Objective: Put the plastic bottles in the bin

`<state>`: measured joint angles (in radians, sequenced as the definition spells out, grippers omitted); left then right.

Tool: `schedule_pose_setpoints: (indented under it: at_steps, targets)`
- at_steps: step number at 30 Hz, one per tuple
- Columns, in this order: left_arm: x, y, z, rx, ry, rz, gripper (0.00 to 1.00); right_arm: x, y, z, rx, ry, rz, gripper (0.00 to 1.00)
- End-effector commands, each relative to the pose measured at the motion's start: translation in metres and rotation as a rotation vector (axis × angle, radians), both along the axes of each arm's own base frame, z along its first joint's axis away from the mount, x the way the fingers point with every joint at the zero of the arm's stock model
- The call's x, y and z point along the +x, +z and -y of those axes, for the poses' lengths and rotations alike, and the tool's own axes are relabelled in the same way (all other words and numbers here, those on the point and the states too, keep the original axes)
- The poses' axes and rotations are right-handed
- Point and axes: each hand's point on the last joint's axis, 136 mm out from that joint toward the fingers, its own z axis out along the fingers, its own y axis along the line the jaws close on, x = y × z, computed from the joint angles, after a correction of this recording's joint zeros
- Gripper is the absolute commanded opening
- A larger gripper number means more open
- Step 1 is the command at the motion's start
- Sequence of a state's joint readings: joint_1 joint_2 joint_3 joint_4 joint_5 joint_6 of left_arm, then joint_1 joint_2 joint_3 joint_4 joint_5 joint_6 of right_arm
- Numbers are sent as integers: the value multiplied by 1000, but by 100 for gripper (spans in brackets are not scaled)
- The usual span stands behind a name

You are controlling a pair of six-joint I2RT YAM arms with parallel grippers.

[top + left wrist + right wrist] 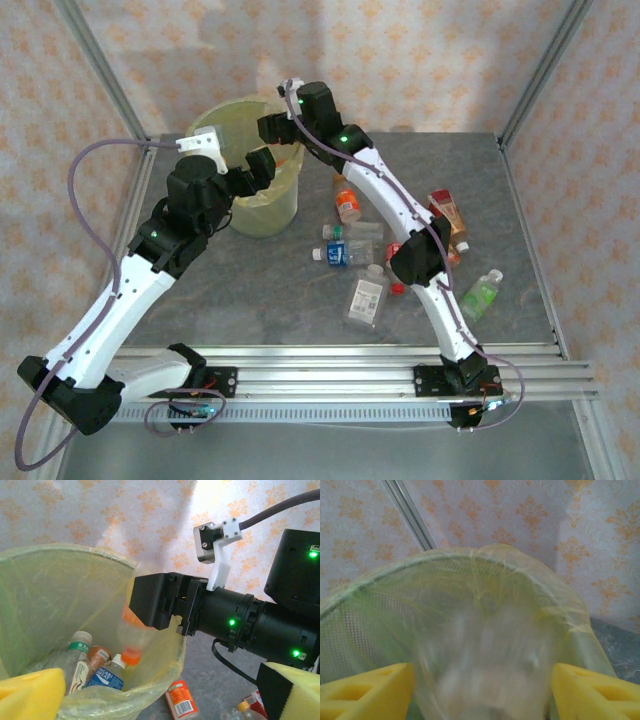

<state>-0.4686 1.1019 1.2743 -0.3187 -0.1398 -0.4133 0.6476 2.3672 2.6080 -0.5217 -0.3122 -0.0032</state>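
One blurred bottle (pixel 480 650) within right tool (pixel 481 692), over the bin (pixel 445 556).

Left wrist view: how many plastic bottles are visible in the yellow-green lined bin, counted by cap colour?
White cap: 2 (green-labelled clear plastic bottle, blue-labelled clear plastic bottle)
Orange cap: 1 (blurred clear plastic bottle)
Brownish cap: 1 (brown-topped plastic bottle)
Total: 4

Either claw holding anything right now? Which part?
Left claw empty. Right claw: blurred clear bottle between its pads over the bin; grip cannot be told.
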Motion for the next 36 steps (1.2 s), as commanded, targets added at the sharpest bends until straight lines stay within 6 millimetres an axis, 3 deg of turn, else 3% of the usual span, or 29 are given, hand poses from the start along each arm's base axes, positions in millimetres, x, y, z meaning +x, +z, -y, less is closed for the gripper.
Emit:
schedule_pose_setpoints:
  at_steps: [1,10,16,19,26,29,36]
  targets:
    - [-4,-2,-12,37,36,-8,100,-5,14,5,-18,-12,25,74]
    - [-1,-10,-21,55,62,-35,100,-18,56,29,2,-88,51,77]
    - [-3,-16,-17,82,20,-57,100,-33,89,69,-2,-231,44,88]
    - [-4,-17,-7,81,-40,-59,100,-44,94,98,-31,-334,7,100]
    - [-9,-26,23,72,-159,-90,100,-81,87,188,-130,-659,-79,99]
    - [-14,-35,42,82,-209,-110,100,-102,74,229,-175,-779,-81,99]
    - [-23,-78,99,157,-353,-188,100,-161,31,326,-107,-1000,-186,99]
